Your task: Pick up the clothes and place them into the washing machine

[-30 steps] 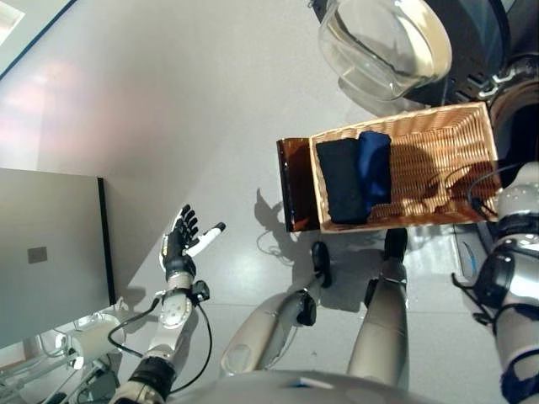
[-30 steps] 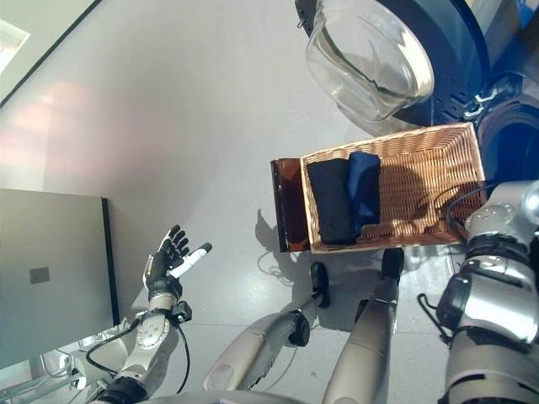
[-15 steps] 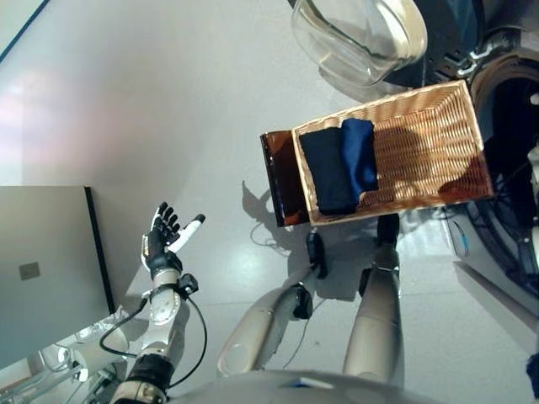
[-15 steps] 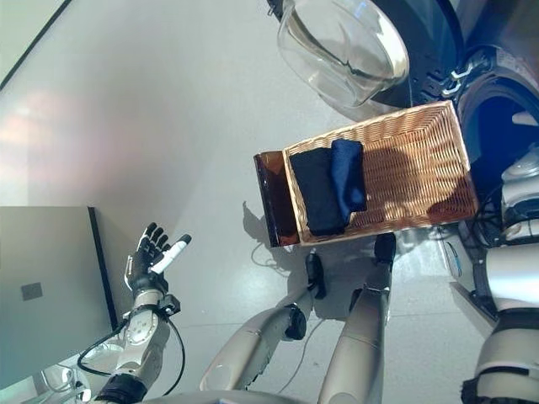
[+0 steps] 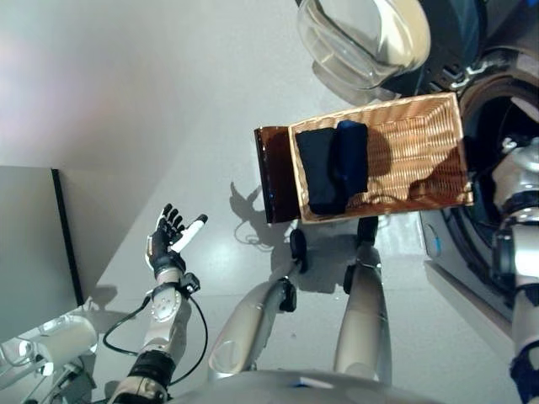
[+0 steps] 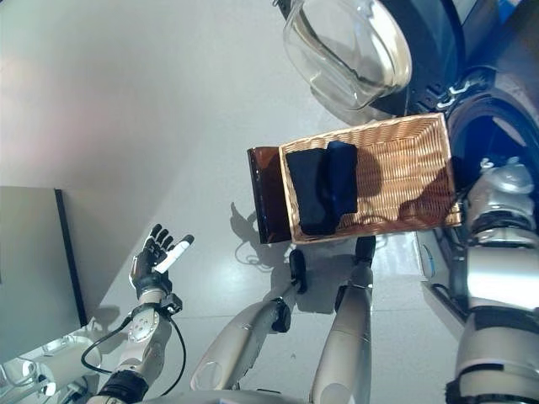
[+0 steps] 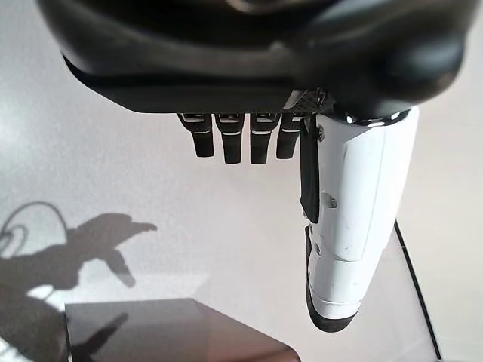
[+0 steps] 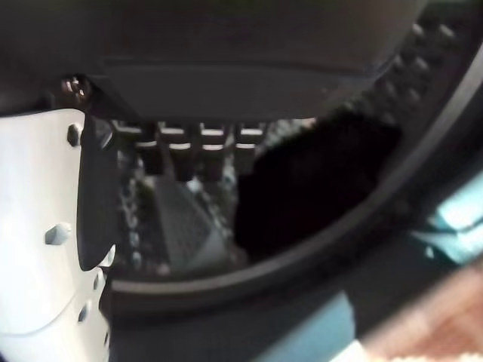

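Note:
A wicker basket (image 5: 413,160) rests on a brown stand (image 5: 271,174) and holds two folded clothes, a black one (image 5: 317,172) and a blue one (image 5: 352,153). To its right is the washing machine's drum opening (image 6: 497,126), with the glass door (image 5: 362,34) swung open behind the basket. My right arm reaches into the opening. In the right wrist view my right hand (image 8: 181,147) is open inside the drum, and a dark cloth (image 8: 317,181) lies on the drum wall just past its fingers. My left hand (image 5: 168,244) hangs open over the floor at the lower left, holding nothing.
A grey cabinet (image 5: 29,244) stands at the far left, close to my left hand. The basket's stand sits directly in front of me. Grey floor (image 5: 168,101) spreads to the left of the basket and the machine.
The camera has shifted, so the whole scene sits differently. My right arm has moved down to the drum opening at the right. The left hand stays open and the basket's clothes are unmoved.

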Controlling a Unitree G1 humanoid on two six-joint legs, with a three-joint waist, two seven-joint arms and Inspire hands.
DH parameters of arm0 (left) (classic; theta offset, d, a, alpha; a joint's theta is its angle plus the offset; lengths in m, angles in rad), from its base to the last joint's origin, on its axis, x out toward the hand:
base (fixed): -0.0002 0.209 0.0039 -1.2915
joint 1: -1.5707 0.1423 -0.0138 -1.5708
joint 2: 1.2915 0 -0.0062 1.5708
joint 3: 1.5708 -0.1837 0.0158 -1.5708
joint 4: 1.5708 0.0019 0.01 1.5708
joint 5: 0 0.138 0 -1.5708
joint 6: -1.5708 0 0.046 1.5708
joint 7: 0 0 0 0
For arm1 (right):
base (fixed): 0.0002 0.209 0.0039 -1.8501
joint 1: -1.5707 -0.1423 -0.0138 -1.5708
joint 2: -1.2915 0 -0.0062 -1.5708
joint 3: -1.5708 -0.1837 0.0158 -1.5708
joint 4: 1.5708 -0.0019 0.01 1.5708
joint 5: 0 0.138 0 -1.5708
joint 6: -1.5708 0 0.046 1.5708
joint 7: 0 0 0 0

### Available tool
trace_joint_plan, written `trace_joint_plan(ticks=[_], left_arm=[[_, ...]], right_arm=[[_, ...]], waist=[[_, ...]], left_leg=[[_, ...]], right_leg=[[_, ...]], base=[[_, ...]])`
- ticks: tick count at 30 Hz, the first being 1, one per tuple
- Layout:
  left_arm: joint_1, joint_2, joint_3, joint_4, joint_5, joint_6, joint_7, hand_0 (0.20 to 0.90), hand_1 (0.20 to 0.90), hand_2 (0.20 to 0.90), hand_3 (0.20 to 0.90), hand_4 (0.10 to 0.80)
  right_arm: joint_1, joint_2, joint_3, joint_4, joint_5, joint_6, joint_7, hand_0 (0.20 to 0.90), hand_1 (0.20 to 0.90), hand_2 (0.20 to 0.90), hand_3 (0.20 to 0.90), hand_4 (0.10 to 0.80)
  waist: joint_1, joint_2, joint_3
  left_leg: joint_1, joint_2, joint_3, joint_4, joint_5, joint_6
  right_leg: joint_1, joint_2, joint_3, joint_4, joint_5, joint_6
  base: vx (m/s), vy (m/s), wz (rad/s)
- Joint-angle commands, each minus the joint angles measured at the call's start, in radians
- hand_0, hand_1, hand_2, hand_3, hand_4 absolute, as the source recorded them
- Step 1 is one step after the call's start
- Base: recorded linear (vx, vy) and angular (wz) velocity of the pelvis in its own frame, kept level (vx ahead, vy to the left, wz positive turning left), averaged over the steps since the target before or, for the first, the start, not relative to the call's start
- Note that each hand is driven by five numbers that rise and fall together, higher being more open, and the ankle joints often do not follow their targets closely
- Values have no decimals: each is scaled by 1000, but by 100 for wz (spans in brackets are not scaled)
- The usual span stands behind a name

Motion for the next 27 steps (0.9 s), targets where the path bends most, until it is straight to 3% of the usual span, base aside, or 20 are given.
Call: trace_joint_plan(ticks=[1,2,11,18,19,23,24,27], left_arm=[[29,78,44,-3,-23,-67,18,900,900,900,900,800],[16,76,49,-6,-31,-68,15,900,900,900,900,800],[8,81,89,-108,25,-86,37,900,900,900,900,800],[-10,81,110,-155,67,-98,59,900,900,900,900,800],[-14,84,117,-155,72,-103,63,900,900,900,900,800],[-15,81,120,-178,78,-106,71,900,900,900,900,800],[-18,78,122,-194,80,-106,73,900,900,900,900,800],[-23,78,122,-234,87,-113,82,900,900,900,900,800]], right_arm=[[84,12,20,-99,135,-154,46,900,900,900,900,800],[112,81,9,-117,164,-170,60,900,900,900,900,800],[222,284,34,-163,153,-179,88,900,900,900,900,800],[263,351,71,-136,111,-166,92,900,900,900,900,800],[265,365,85,-123,96,-160,95,900,900,900,900,800],[258,385,101,-105,71,-157,84,900,900,900,900,800],[252,396,115,-89,53,-149,80,900,900,900,900,800],[228,396,132,-62,43,-140,72,900,900,900,900,800]], waist=[[32,0,-92],[33,-7,-87],[46,-52,-68],[61,-88,-50],[69,-101,-51],[75,-116,-33],[85,-129,-32],[104,-145,-14]], left_leg=[[-101,91,-58,66,-23,-157],[-107,93,-62,75,-26,-156],[-132,99,-86,110,-29,-152],[-143,101,-105,113,-21,-154],[-139,101,-117,118,-47,-158],[-161,101,-119,124,-18,-154],[-159,100,-134,128,-45,-159],[-173,99,-148,133,-43,-160]], right_leg=[[36,48,-53,84,-179,-45],[38,47,-59,90,-182,-48],[49,49,-88,98,-185,-54],[55,46,-112,93,-184,-57],[65,47,-112,98,-211,-52],[55,44,-133,94,-184,-59],[65,44,-134,97,-214,-53],[63,40,-148,100,-215,-53]], base=[[0,0,0],[0,0,0],[-11,-34,9],[22,-23,12],[9,-12,7],[21,-3,13],[129,-37,11],[58,-29,7]])
